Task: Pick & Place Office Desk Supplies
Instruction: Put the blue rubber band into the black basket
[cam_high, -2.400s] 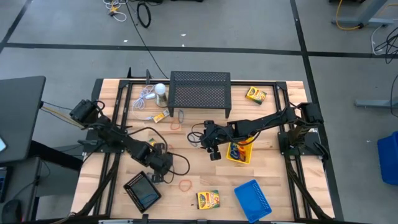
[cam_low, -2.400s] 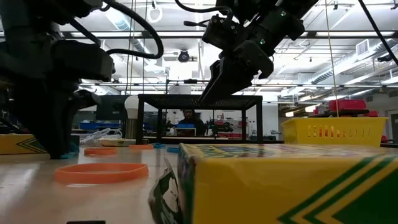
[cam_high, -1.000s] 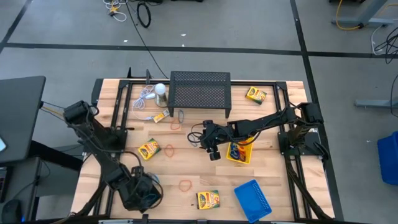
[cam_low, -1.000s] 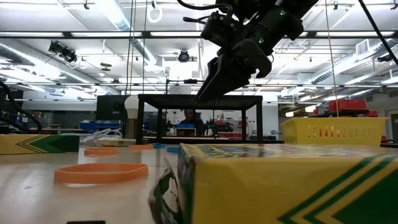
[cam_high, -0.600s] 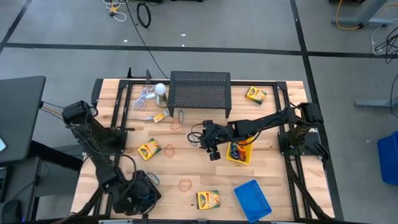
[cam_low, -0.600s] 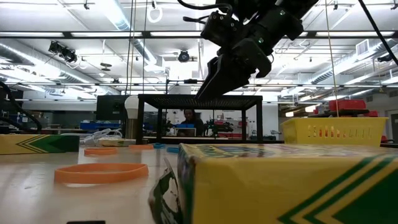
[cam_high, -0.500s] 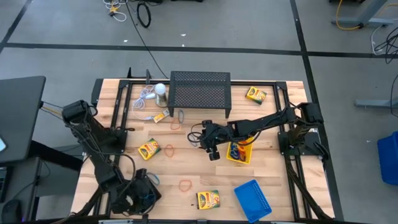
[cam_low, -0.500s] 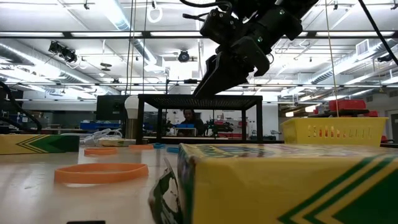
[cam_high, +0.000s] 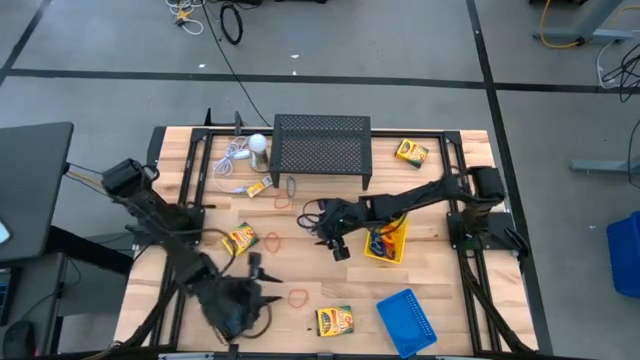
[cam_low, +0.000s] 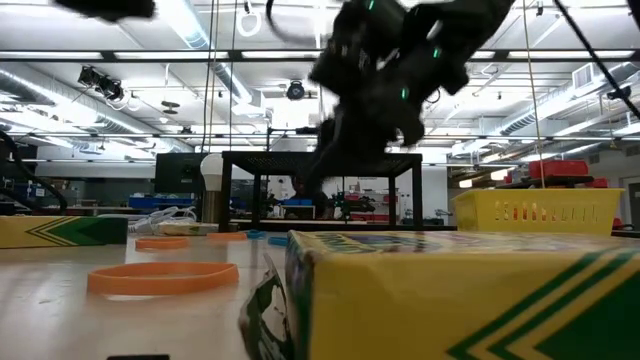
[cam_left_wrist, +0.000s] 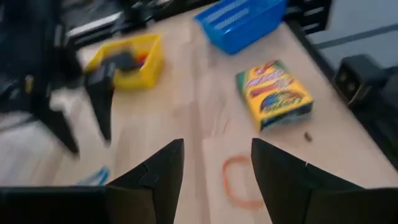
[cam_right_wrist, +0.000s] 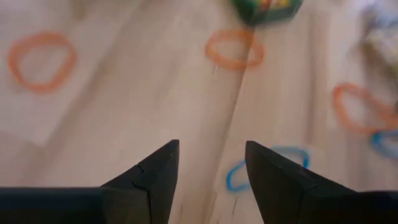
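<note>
My left gripper (cam_high: 266, 292) hovers near the table's front edge, open and holding nothing (cam_left_wrist: 217, 146). An orange rubber band (cam_high: 298, 296) (cam_left_wrist: 239, 186) lies just ahead of it, with a crayon box (cam_high: 334, 320) (cam_left_wrist: 273, 93) beyond. My right gripper (cam_high: 333, 247) (cam_right_wrist: 211, 146) hangs open over the table's middle, beside the yellow tray (cam_high: 385, 245) that holds coloured bands. Under it lie a blue band (cam_right_wrist: 267, 171) and orange bands (cam_right_wrist: 235, 48). The blue tray (cam_high: 407, 318) sits at the front right. More crayon boxes lie at left-centre (cam_high: 238, 240) and back right (cam_high: 411, 152).
The large black mesh stand (cam_high: 321, 150) is at the back centre. A white round object with its cord (cam_high: 258, 146) is to its left. The low view has a crayon box (cam_low: 450, 300) right in front and an orange band (cam_low: 160, 277) to its left.
My left arm has risen and moved a little toward the table's front edge, and its jaws have opened. My right gripper has shifted slightly left.
</note>
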